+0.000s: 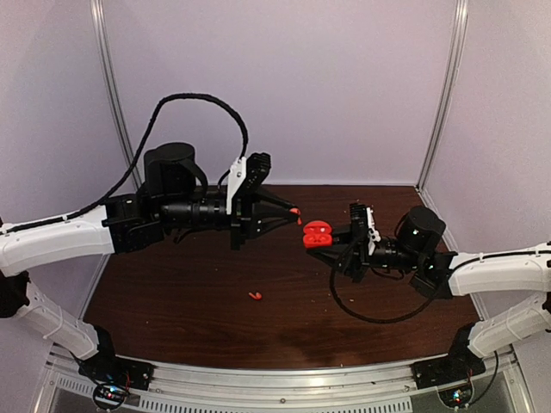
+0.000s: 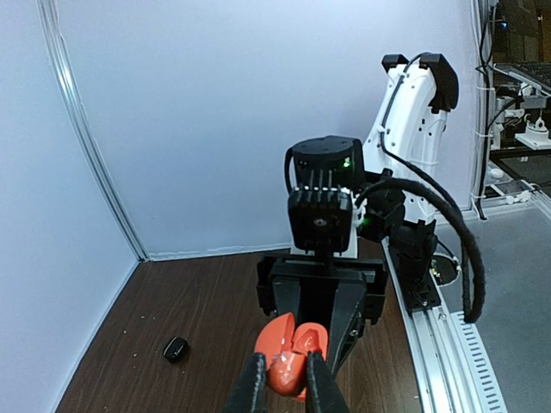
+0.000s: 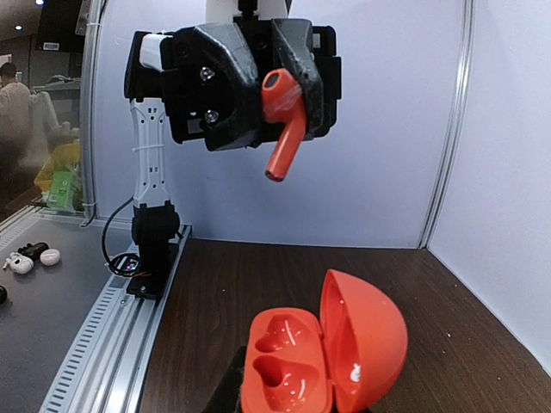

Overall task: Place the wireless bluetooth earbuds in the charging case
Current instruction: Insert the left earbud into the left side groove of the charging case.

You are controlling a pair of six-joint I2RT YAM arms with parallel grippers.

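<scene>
The left gripper (image 1: 293, 212) was clenched on a red earbud (image 3: 280, 107). Its two black fingers pinched the rounded head of the bud, and the stem hung free below the fingertips, slanting slightly to one side. In the right wrist view the bud was clear of everything but the fingers that gripped it.

Just ahead of those fingertips and a little lower, the right gripper (image 1: 334, 241) faced the left one across a narrow gap, both raised above the table (image 1: 172, 292). It was closed on the charging case (image 3: 362, 344), holding the base from behind. The case was bright red and stood open, its domed lid hinged up on the side to the right in the wrist camera. Two moulded wells in the base showed bare red. The held earbud and the case were near each other but apart, the bud above and beyond the open base. From the left wrist camera the red case appeared directly past the tips of the left fingers.

Below the left gripper and somewhat nearer the arm bases, a small red piece (image 1: 255, 295) lay on the dark wood. Off to the left of the left wrist camera's fingers, toward the wall, a small black piece (image 2: 176, 348) lay on the same surface, well apart from both grippers.
</scene>
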